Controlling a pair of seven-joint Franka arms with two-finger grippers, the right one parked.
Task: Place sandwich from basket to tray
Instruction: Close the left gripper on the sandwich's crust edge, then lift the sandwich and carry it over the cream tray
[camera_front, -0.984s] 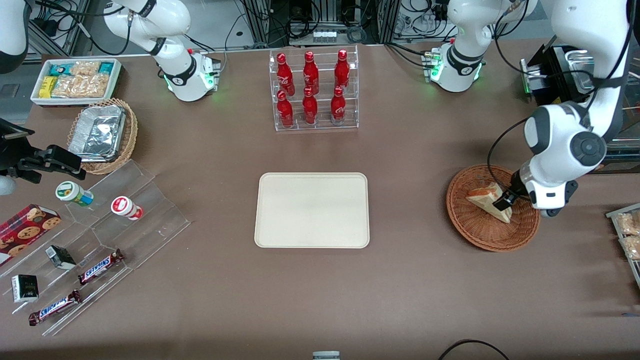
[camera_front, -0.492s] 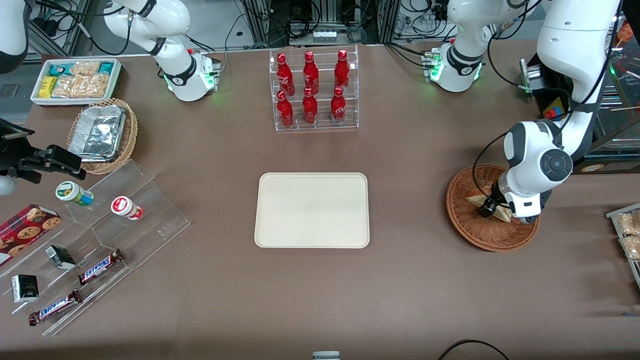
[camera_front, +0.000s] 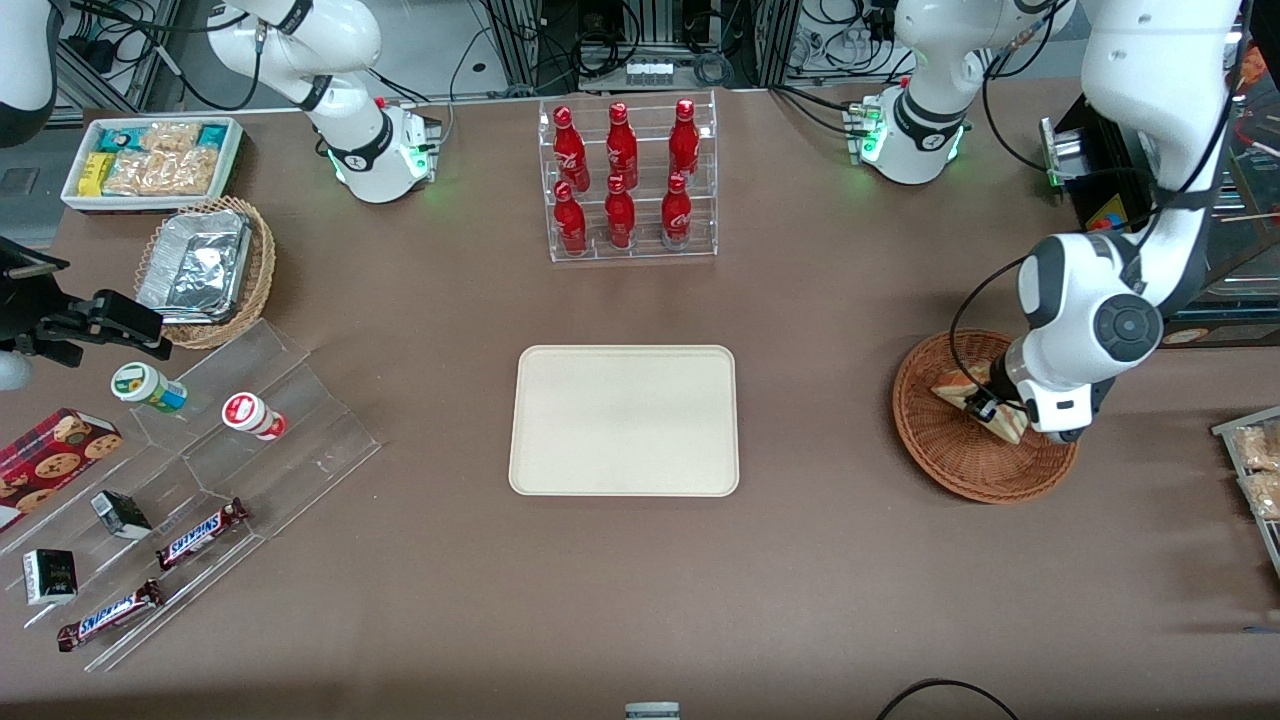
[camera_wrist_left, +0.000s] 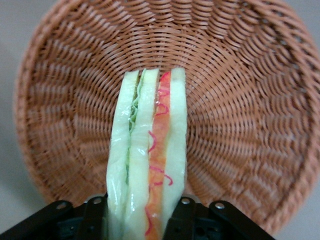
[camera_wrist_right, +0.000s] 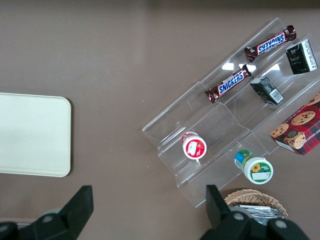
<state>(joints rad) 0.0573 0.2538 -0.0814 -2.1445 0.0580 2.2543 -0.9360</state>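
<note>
The fingers (camera_wrist_left: 95, 212) pinch the sandwich (camera_wrist_left: 147, 160) from both bread faces, so the gripper (camera_wrist_left: 142, 217) clamps across its thin width and not along the layered cut edge. In the wrist view that edge faces the camera: pale bread outside, green and orange filling with red strands between. Squeezing the flat sides looks like the sensible choice, since they give the pads broad, even surfaces and keep the layers pressed together rather than sliding apart.

The sandwich sits on edge over the middle of the basket (camera_wrist_left: 250, 90), its wedge pointing out from the gripper toward the woven floor. Whether it rests on the weave or hangs just clear of it cannot be told from either view.

In the front view the gripper (camera_front: 985, 408) is low inside the basket (camera_front: 940, 450), at the working arm's end of the tabletop (camera_front: 850, 580), with the sandwich (camera_front: 955, 388) showing beside the wrist. The tray (camera_front: 624, 420) lies flat near the middle of the tabletop, well apart from the basket, with bare tabletop between them. Nearer the arm bases than the tray stands a clear rack of red bottles (camera_front: 625, 180).

By my reading the grasp is made, and lifting and carrying remain.
</note>
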